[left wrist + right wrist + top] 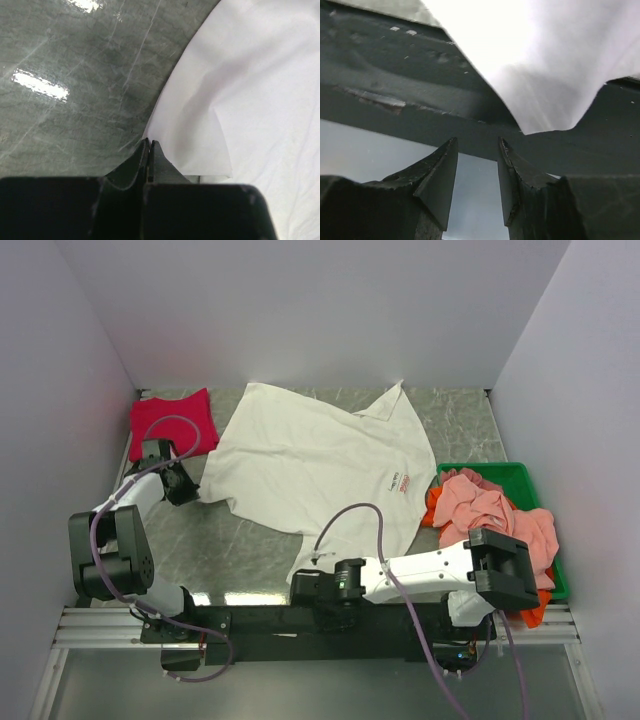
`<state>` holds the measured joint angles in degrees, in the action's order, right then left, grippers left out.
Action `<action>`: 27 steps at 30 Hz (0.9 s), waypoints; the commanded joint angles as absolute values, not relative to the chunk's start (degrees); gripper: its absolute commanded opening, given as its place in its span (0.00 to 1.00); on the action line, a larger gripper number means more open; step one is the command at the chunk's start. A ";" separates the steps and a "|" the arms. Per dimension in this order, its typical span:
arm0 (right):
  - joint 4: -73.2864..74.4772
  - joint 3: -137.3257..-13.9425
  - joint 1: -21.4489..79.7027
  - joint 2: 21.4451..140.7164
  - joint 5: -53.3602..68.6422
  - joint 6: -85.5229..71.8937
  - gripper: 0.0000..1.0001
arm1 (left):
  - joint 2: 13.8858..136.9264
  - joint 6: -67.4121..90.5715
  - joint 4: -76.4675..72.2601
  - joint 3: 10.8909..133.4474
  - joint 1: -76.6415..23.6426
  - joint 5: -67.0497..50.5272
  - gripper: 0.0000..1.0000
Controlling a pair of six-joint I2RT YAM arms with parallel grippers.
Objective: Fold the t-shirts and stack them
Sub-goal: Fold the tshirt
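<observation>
While the large white tee (320, 465) lies spread open and rumpled across the middle of the grey marbled table (250, 550), its collar toward the green bin on the right and its red logo print (403, 483) on the right side of the chest, both arms sit at its edges. The left gripper (183, 485) rests on the table at the near corner of the shirt's bottom hem. In the left wrist view its fingers (157, 160) are pressed together with no gap, their tips touching the cloth's curved edge (240, 100); whether any fabric is pinched between them cannot be told. The right gripper (302, 590) lies low at the near edge of the table, just by the shirt's near sleeve. Its wrist camera shows the fingers (440, 170) parted with nothing between them, and the white sleeve (545, 60) hangs just beyond the tips without touching them. A crimson tee (172, 420) lies folded at the far left corner, just beside the white shirt's bottom hem. On the right, a green bin (500, 472) holds a crumpled salmon-pink tee (490, 508), with an orange tee (432, 508) poking out under it over the bin's left rim.
</observation>
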<state>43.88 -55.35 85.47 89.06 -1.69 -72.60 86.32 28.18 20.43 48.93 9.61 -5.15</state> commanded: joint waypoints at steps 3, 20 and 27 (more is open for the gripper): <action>45.35 -51.60 85.78 86.31 -4.75 -79.80 0.45 | 83.85 28.65 19.42 48.52 9.67 -5.98 0.00; 44.13 -47.99 85.69 87.02 -4.66 -82.97 0.47 | 83.58 28.74 19.34 48.69 9.58 -6.06 0.00; 39.91 -46.05 85.69 87.10 -3.25 -81.83 0.34 | 83.50 28.92 19.42 48.78 9.58 -5.80 0.00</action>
